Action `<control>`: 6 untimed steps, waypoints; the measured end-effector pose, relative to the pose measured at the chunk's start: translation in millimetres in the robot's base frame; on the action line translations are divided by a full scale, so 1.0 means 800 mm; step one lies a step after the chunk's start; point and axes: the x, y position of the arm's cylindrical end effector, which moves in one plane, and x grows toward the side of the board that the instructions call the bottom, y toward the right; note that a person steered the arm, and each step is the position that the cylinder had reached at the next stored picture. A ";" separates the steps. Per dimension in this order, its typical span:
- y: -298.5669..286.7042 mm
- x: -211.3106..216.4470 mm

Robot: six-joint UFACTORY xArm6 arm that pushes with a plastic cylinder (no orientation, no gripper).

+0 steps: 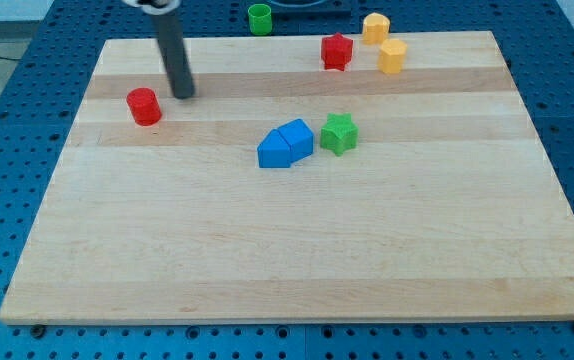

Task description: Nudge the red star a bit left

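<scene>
No jaws on this rig, nothing held. My tip sits beside the red cylinder, well apart from the red star near the counter top edge. Route around the star's right, between it and the yellow blocks, then push left briefly.

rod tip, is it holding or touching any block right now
Nothing is held. My tip stands free on the board, just to the view's right of the red cylinder, far left of the red star.
</scene>
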 end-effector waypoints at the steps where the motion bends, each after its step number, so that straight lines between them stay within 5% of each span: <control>1: -0.010 0.039; 2: -0.011 0.056; 4: 0.260 -0.030; 6: 0.545 -0.033</control>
